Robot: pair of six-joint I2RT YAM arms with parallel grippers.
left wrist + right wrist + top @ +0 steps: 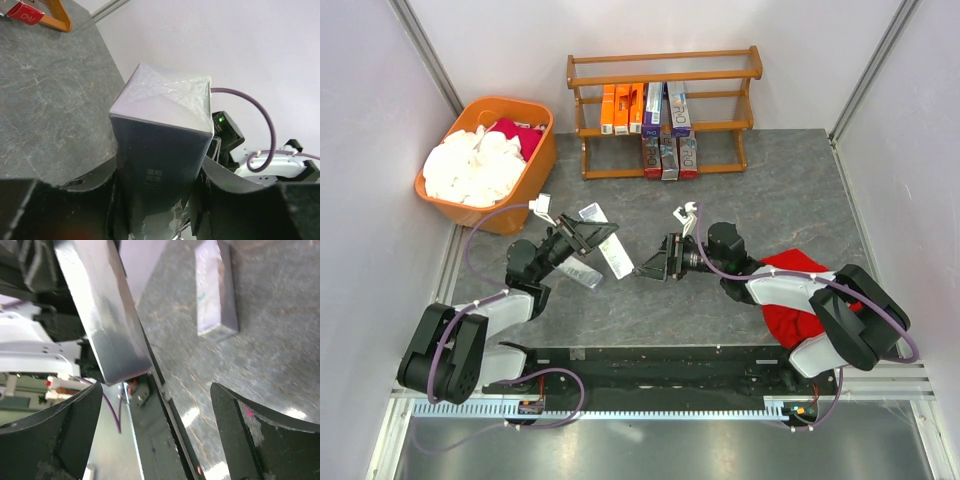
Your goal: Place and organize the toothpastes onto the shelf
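My left gripper [593, 236] [160, 200] is shut on a silver-grey toothpaste carton [617, 258] [162, 135], held off the table; its end flap faces the left wrist camera. The right wrist view shows that same held carton [102, 315] at upper left. My right gripper [648, 268] [155, 405] stands open just right of it, nothing between its fingers. Another grey carton [582, 272] [215, 290] lies flat on the table. The wooden shelf [665, 62] at the back holds orange cartons [621, 108], purple-and-white ones [666, 106] and red-and-silver ones [669, 156].
An orange tub [535, 170] of white and red cloths stands at the back left. A red cloth [798, 300] lies under my right arm. White walls close in the dark stone table [770, 200] on three sides.
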